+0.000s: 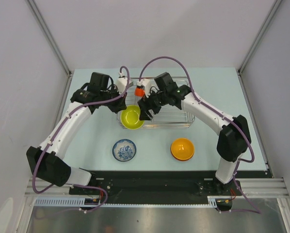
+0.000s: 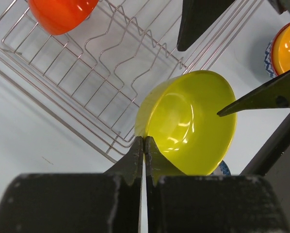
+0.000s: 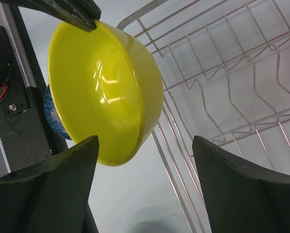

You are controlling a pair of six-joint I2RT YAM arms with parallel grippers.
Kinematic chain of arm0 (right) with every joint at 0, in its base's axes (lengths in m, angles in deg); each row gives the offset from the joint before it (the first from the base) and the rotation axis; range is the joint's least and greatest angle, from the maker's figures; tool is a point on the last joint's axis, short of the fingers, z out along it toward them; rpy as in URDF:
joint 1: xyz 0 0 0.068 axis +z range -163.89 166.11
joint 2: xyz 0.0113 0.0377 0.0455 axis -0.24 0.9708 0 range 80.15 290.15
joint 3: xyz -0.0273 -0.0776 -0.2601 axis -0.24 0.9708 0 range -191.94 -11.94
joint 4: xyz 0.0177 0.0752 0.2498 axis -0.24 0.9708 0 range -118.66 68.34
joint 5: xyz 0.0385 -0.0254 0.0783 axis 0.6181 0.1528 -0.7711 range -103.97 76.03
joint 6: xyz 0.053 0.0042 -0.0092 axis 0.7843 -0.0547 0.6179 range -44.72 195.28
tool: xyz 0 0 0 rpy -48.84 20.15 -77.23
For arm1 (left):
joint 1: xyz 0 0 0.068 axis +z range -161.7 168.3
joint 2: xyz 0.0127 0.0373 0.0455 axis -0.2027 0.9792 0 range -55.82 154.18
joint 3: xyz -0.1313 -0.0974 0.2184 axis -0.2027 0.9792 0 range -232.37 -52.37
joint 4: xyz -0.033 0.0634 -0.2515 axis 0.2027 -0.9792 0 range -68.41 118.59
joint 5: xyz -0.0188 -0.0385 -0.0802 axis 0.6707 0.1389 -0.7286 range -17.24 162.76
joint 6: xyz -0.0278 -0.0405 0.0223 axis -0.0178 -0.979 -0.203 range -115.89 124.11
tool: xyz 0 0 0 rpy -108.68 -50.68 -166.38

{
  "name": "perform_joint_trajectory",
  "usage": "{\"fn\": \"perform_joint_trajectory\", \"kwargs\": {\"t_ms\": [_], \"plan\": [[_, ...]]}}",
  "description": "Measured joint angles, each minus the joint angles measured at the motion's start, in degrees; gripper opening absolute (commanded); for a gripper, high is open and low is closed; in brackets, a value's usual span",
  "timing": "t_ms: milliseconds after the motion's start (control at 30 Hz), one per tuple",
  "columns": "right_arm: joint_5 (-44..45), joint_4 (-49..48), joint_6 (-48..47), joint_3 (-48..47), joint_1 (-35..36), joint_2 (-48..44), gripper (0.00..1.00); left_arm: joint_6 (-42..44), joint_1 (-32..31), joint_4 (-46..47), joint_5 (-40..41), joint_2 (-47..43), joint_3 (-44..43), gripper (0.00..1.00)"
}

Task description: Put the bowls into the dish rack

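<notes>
Your left end effector (image 2: 144,141) is pinched shut on the rim of the yellow bowl (image 2: 188,126), holding it tilted on edge at the left near corner of the dish rack (image 1: 171,115). Your right end effector (image 3: 145,143) stands wide, straddling the bowl's far wall. I judge this a hand-over or steadying step: next, seat the bowl between the tines. The blue patterned bowl (image 1: 124,149) and orange bowl (image 1: 182,148) sit on the bench (image 1: 87,131)

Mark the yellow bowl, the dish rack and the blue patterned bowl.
yellow bowl (image 1: 131,117), top view, inside centre.
dish rack (image 1: 177,119), top view, bare wires at right end.
blue patterned bowl (image 1: 124,149), top view, inside centre.
</notes>
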Motion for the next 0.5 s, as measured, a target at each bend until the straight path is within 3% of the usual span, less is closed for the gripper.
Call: {"fn": "perform_joint_trajectory", "kwargs": {"t_ms": [500], "plan": [[0.31,-3.19,2.91,-0.63,-0.02,1.2,0.51,-0.79,0.0,1.2,-2.01,-0.37,0.0,0.0]]}}
